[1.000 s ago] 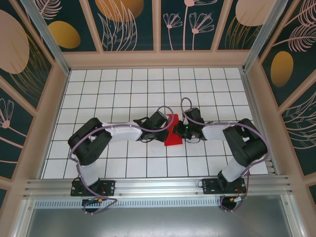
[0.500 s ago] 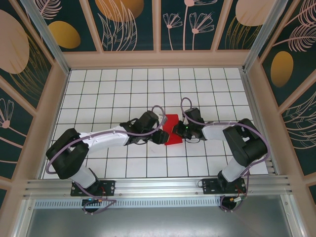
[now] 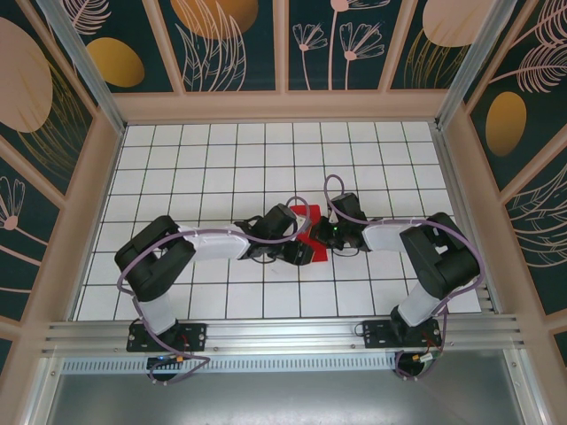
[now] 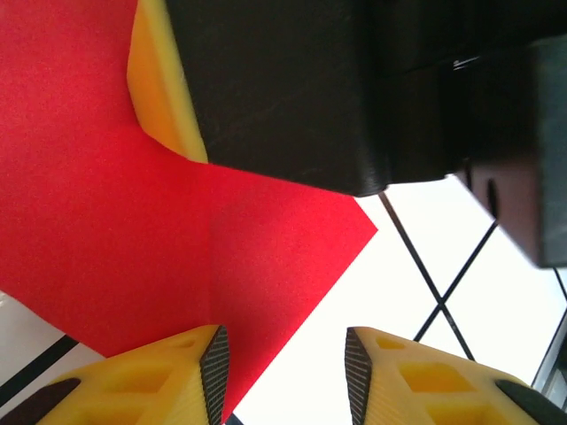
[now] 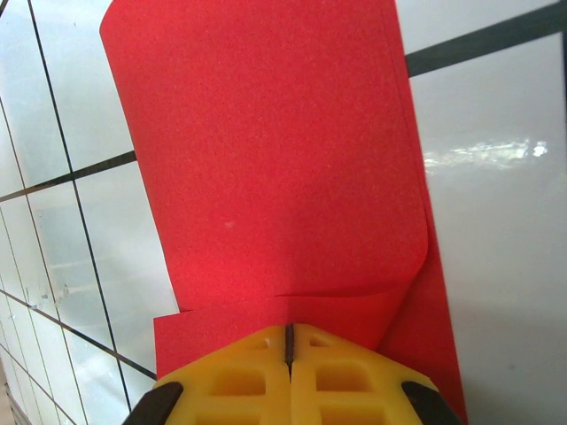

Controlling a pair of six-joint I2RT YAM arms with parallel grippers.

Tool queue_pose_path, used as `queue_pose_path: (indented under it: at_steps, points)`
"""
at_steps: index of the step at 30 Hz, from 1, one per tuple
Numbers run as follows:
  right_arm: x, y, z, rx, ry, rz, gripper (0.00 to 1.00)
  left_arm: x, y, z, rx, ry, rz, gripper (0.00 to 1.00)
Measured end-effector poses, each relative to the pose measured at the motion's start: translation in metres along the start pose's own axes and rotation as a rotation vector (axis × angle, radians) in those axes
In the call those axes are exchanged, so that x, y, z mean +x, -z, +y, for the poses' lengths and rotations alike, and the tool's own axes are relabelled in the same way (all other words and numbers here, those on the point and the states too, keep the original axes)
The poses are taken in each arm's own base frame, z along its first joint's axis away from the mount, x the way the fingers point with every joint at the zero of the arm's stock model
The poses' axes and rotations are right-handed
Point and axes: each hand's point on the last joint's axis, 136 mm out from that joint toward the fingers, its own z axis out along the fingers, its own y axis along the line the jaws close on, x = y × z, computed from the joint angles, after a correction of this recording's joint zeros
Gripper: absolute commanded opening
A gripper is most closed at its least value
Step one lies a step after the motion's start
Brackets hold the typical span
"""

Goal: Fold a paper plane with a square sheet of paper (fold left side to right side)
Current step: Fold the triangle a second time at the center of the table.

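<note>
The square sheet of paper [image 3: 306,220] is bright red and lies mid-table, folded over on itself, with a loose curl along one side [image 5: 266,159]. My right gripper [image 5: 288,341] is shut, its yellow tips resting on the sheet's stacked edges; from above it sits at the paper's right [image 3: 326,232]. Paper is pinched between its fingers. My left gripper [image 4: 283,376] is open just over a corner of the sheet [image 4: 106,221], one fingertip [image 4: 211,367] above the red and the other above white tile. From above it covers the sheet's near left part [image 3: 299,254].
The white grid-tile table [image 3: 221,168] is ringed by a wooden frame with patterned walls. The right gripper's black body [image 4: 292,88] is close beside the left gripper. Both arm bases sit on the aluminium rail [image 3: 283,335] at the near edge.
The left gripper has slid from the sheet's far left side toward the near edge, its elbow swinging out left and then back in. The right gripper and paper have stayed put.
</note>
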Motion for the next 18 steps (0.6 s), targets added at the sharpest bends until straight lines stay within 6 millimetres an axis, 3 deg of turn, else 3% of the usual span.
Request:
queue_pose_path:
  at_steps: [18]
  points:
    - [0.000, 0.000, 0.000, 0.009, -0.003, 0.007, 0.06, 0.015, -0.004, 0.011, -0.008, 0.014, 0.013, 0.37]
